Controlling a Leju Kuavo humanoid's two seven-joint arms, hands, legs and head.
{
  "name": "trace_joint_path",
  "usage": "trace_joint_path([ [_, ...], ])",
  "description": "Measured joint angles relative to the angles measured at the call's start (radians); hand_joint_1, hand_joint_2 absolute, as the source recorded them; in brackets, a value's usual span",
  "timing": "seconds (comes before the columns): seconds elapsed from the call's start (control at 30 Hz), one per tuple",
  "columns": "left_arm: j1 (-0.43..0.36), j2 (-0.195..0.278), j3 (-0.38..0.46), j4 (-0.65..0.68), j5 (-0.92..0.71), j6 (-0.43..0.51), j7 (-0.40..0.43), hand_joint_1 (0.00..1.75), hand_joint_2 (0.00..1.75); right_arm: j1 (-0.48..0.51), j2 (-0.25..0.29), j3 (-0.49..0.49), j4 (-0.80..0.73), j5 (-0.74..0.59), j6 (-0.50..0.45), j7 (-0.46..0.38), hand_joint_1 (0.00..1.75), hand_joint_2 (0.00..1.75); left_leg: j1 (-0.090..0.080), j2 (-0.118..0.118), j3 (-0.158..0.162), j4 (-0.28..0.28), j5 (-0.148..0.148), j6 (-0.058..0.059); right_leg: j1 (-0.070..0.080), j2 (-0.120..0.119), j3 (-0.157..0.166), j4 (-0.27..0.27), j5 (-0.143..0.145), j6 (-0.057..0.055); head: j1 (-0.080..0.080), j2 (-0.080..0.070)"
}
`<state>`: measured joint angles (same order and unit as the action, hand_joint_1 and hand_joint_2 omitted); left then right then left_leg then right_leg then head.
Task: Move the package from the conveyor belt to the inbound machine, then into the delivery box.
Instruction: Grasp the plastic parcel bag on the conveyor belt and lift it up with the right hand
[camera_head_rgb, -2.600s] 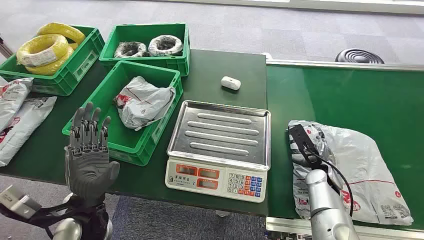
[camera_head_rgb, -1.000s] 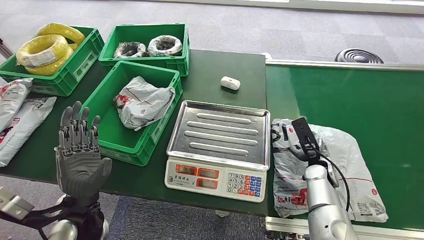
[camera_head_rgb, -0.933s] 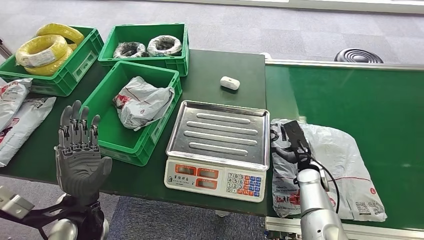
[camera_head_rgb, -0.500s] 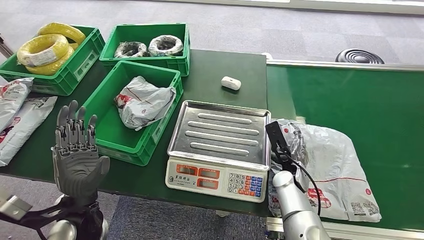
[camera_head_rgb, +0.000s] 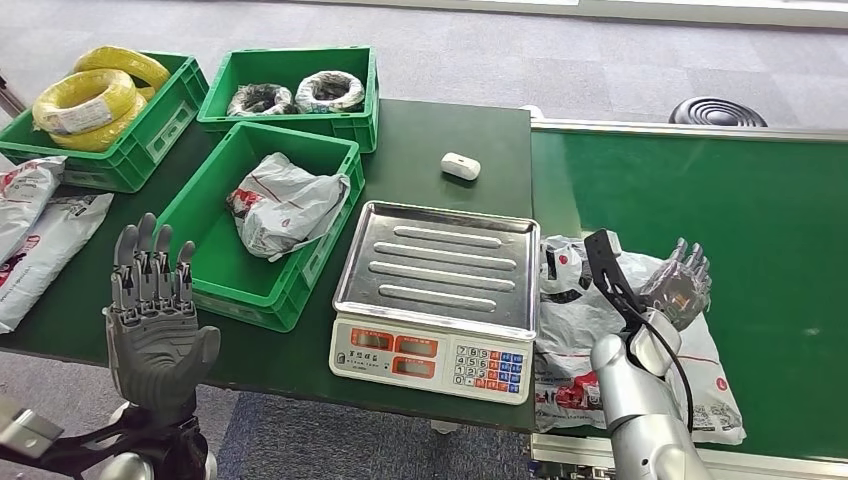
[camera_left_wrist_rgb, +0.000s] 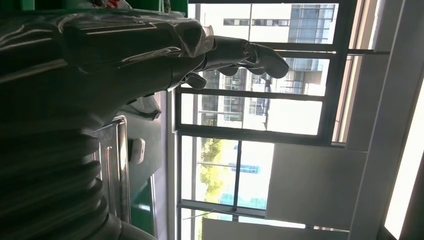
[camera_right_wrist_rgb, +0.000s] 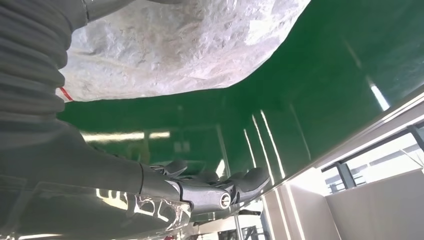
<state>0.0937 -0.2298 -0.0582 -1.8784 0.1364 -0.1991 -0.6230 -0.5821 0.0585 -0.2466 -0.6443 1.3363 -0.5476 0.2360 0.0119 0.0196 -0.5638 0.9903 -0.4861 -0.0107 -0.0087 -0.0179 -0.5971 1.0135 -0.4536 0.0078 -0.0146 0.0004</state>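
Green belting carries the package (camera_head_rgb: 600, 330), a crinkled grey-white plastic mailer with red print, which lies at the near end of the conveyor belt (camera_head_rgb: 760, 230), its edge right beside the weighing scale (camera_head_rgb: 438, 298). The right hand (camera_head_rgb: 678, 288) hangs over the far side of the package with its fingers spread and nothing in them; the right wrist view shows the same fingers (camera_right_wrist_rgb: 215, 187) extended over the belt, apart from the bag (camera_right_wrist_rgb: 190, 45). The scale's ribbed steel pan sits bare between the package and the nearest green crate (camera_head_rgb: 262, 225), which holds another grey mailer (camera_head_rgb: 285, 205). A small white device (camera_head_rgb: 461, 166) lies on the dark green table (camera_head_rgb: 440, 135) beyond the scale. Farther back, a second crate (camera_head_rgb: 295, 95) contains two wrapped coils and a third crate (camera_head_rgb: 95, 115) holds yellow cable coils. More printed bags (camera_head_rgb: 35, 230) lie at the table's left edge. The left hand (camera_head_rgb: 155, 320) is raised at the near left edge of the table, palm up toward the camera, fingers straight and slightly apart, holding nothing; the left wrist view shows it (camera_left_wrist_rgb: 150, 55) against tall windows.
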Motion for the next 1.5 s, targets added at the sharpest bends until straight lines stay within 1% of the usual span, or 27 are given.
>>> trace_joint_path([
  [0.1, 0.001, 0.002, -0.001, 0.000, 0.002, -0.001, -0.002, 0.00, 1.75, -0.005, -0.014, -0.001, 0.006, 0.074, 0.033, 0.070, 0.00, 1.75, 0.000, -0.001, 0.000, 0.000, 0.000, 0.000, 0.000, 0.000, 0.000, 0.000, 0.000, 0.000, 0.000, 0.000],
  [0.13, 0.001, 0.003, -0.001, 0.000, 0.003, -0.002, -0.004, 0.00, 1.75, -0.012, -0.024, -0.002, 0.016, 0.106, 0.061, 0.092, 0.00, 1.75, 0.000, -0.001, 0.000, 0.000, 0.000, 0.000, 0.000, 0.000, 0.000, 0.000, 0.000, 0.000, 0.000, 0.000],
  [0.2, 0.001, 0.007, -0.001, 0.001, 0.007, -0.007, -0.010, 0.00, 1.75, -0.035, -0.052, -0.009, 0.048, 0.145, 0.154, 0.097, 0.00, 1.75, -0.001, -0.001, -0.001, 0.000, 0.000, 0.000, -0.001, 0.000, 0.000, 0.000, 0.000, 0.000, 0.000, 0.000],
  [0.27, -0.003, 0.013, -0.002, 0.005, 0.009, -0.015, -0.013, 0.00, 1.75, -0.071, -0.085, -0.022, 0.094, 0.151, 0.280, 0.066, 0.00, 1.75, -0.002, -0.001, -0.001, 0.000, 0.000, 0.000, -0.002, 0.000, 0.000, 0.000, 0.000, 0.000, 0.000, 0.000],
  [0.33, -0.014, 0.021, -0.002, 0.014, 0.010, -0.025, -0.014, 0.00, 1.75, -0.109, -0.113, -0.038, 0.139, 0.138, 0.388, 0.014, 0.00, 1.75, -0.002, -0.001, 0.000, 0.000, 0.000, 0.000, -0.002, 0.000, 0.000, 0.000, 0.000, 0.001, 0.000, 0.000],
  [0.43, -0.040, 0.032, -0.002, 0.037, 0.013, -0.037, -0.014, 0.00, 1.75, -0.158, -0.142, -0.055, 0.195, 0.118, 0.514, -0.067, 0.00, 1.75, -0.002, -0.001, 0.000, 0.000, 0.000, 0.000, -0.002, 0.000, 0.000, 0.000, 0.001, 0.001, 0.000, 0.000],
  [0.5, -0.057, 0.041, -0.001, 0.052, 0.014, -0.042, -0.014, 0.00, 1.75, -0.184, -0.157, -0.060, 0.225, 0.116, 0.567, -0.094, 0.00, 1.75, -0.002, -0.001, 0.000, 0.000, 0.000, 0.000, -0.002, 0.000, 0.000, 0.000, 0.001, 0.001, 0.000, 0.000],
  [0.67, -0.078, 0.053, -0.001, 0.076, 0.015, -0.046, -0.014, 0.00, 1.75, -0.216, -0.177, -0.070, 0.269, 0.112, 0.588, -0.104, 0.00, 1.75, -0.001, 0.000, 0.000, 0.000, 0.000, 0.000, -0.001, 0.000, 0.000, 0.000, 0.001, 0.001, 0.000, 0.000],
  [0.73, -0.081, 0.056, -0.001, 0.081, 0.015, -0.047, -0.015, 0.00, 1.75, -0.222, -0.180, -0.073, 0.279, 0.105, 0.604, -0.122, 0.00, 1.75, -0.001, 0.000, -0.001, 0.000, 0.000, 0.000, -0.001, 0.000, 0.000, 0.000, 0.001, 0.001, 0.000, 0.000],
  [0.83, -0.085, 0.062, -0.001, 0.087, 0.015, -0.047, -0.017, 0.00, 1.75, -0.228, -0.179, -0.078, 0.293, 0.079, 0.658, -0.163, 0.00, 1.75, -0.001, 0.000, -0.001, 0.000, 0.000, 0.001, -0.001, 0.000, 0.000, 0.000, 0.001, 0.001, 0.000, 0.000],
  [0.93, -0.090, 0.070, -0.001, 0.096, 0.015, -0.045, -0.022, 0.00, 1.75, -0.228, -0.177, -0.087, 0.305, 0.051, 0.703, -0.183, 0.00, 1.75, -0.001, -0.001, -0.001, 0.000, 0.000, 0.001, -0.001, 0.000, 0.000, 0.000, 0.001, 0.001, 0.000, 0.000],
  [1.17, -0.091, 0.085, -0.007, 0.113, 0.012, -0.033, -0.032, 0.00, 1.75, -0.240, -0.176, -0.103, 0.324, 0.016, 0.741, -0.201, 0.00, 1.75, -0.001, -0.001, -0.001, 0.000, 0.000, 0.000, -0.001, 0.000, 0.000, 0.000, 0.001, 0.001, 0.000, 0.000],
  [1.2, -0.091, 0.087, -0.009, 0.115, 0.012, -0.031, -0.032, 0.00, 1.75, -0.242, -0.176, -0.105, 0.325, 0.010, 0.746, -0.206, 0.36, 1.75, -0.001, -0.001, -0.001, 0.000, 0.000, 0.000, -0.001, 0.000, 0.000, 0.000, 0.001, 0.001, 0.000, 0.000],
  [1.3, -0.091, 0.092, -0.013, 0.116, 0.012, -0.024, -0.032, 0.00, 1.75, -0.245, -0.175, -0.107, 0.328, -0.005, 0.753, -0.215, 1.66, 1.75, -0.001, -0.001, -0.001, 0.000, 0.000, 0.001, -0.001, 0.000, 0.000, 0.000, 0.001, 0.001, 0.000, 0.000],
  [1.33, -0.091, 0.093, -0.014, 0.116, 0.012, -0.021, -0.031, 0.00, 1.75, -0.246, -0.174, -0.109, 0.329, -0.010, 0.750, -0.219, 1.74, 1.75, -0.001, -0.001, -0.001, 0.000, 0.000, 0.001, -0.001, 0.000, 0.000, 0.000, 0.001, 0.001, 0.000, 0.000],
  [1.5, -0.085, 0.097, -0.016, 0.115, 0.012, -0.009, -0.027, 0.00, 1.75, -0.249, -0.167, -0.114, 0.329, -0.028, 0.721, -0.250, 1.75, 1.75, -0.001, -0.001, -0.001, 0.000, 0.000, 0.001, -0.001, 0.000, 0.000, 0.000, 0.001, 0.001, 0.000, 0.000],
])
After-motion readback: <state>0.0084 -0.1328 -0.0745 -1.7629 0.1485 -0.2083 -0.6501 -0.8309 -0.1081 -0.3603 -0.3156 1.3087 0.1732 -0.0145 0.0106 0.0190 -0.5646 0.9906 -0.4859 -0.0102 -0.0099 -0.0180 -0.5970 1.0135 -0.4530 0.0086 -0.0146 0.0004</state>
